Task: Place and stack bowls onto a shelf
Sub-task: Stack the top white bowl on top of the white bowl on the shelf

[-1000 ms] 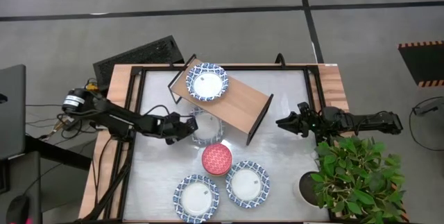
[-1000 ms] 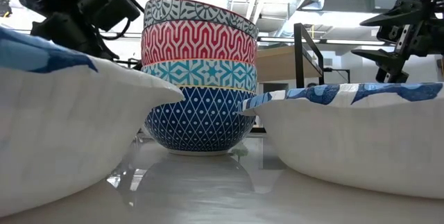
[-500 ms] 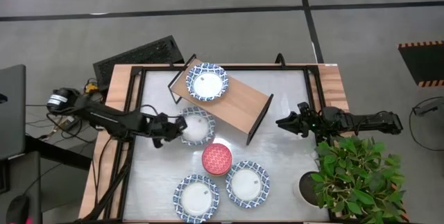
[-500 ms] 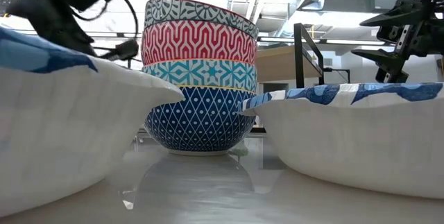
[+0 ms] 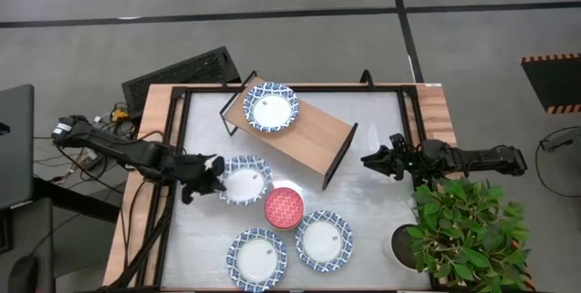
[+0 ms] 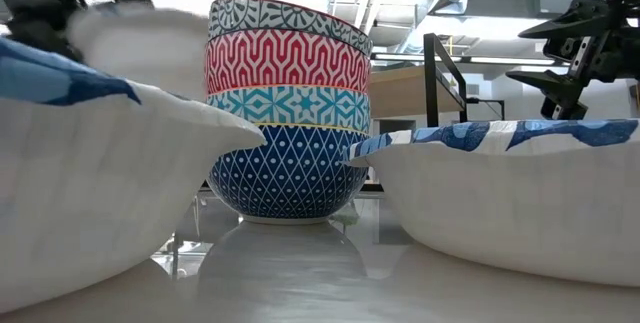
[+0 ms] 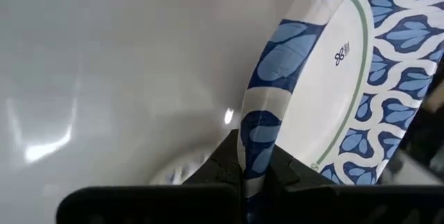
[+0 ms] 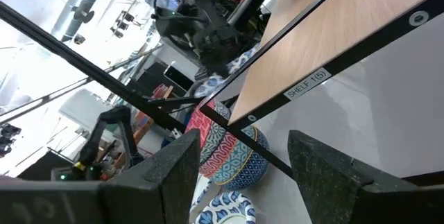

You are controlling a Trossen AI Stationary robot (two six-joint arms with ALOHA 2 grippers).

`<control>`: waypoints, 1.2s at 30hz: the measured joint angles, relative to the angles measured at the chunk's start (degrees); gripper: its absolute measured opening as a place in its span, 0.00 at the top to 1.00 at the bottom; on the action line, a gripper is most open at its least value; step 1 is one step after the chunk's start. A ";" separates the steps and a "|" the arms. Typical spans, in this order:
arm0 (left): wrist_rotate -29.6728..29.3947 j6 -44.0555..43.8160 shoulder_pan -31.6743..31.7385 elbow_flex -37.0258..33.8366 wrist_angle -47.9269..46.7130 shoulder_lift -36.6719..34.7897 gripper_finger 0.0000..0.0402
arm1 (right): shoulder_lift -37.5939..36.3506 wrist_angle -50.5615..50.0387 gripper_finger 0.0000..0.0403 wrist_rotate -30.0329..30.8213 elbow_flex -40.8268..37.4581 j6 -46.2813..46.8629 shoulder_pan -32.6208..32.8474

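My left gripper (image 5: 209, 183) is shut on a white bowl with a blue patterned rim (image 5: 243, 180), left of the small red bowl (image 5: 283, 208) and just off the near side of the shelf (image 5: 313, 139). The shelf is a light-wood board on black legs, standing at a slant, and another blue-rimmed bowl (image 5: 270, 109) rests on its far-left end. Two more blue-rimmed bowls (image 5: 257, 257) (image 5: 323, 240) sit on the table near its near edge. My right gripper (image 5: 368, 160) is open above the table's right side, touching nothing. My left gripper pinches the bowl's rim (image 7: 255, 123) on the side toward the table's left, one finger inside the bowl and one outside. It comes in slanting down from the left. In the low view the bowl (image 6: 140, 38) shows blurred, well above the table.
A potted plant (image 5: 463, 229) stands at the table's near-right corner, close under my right arm. The black frame (image 5: 172, 139) runs around the tabletop. A dark flat object (image 5: 182, 71) lies beyond the far-left corner. The shelf's black legs (image 5: 338, 161) stand near the table's middle.
My left gripper has drawn back toward the table's left and near edges, staying shut on the bowl's rim. The bowl has come out from under the shelf's near side and is now held up beside the red bowl.
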 joint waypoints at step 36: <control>-29.04 24.93 18.78 35.70 -17.31 13.59 1.00 | 0.00 0.05 0.39 1.42 0.02 0.42 0.02</control>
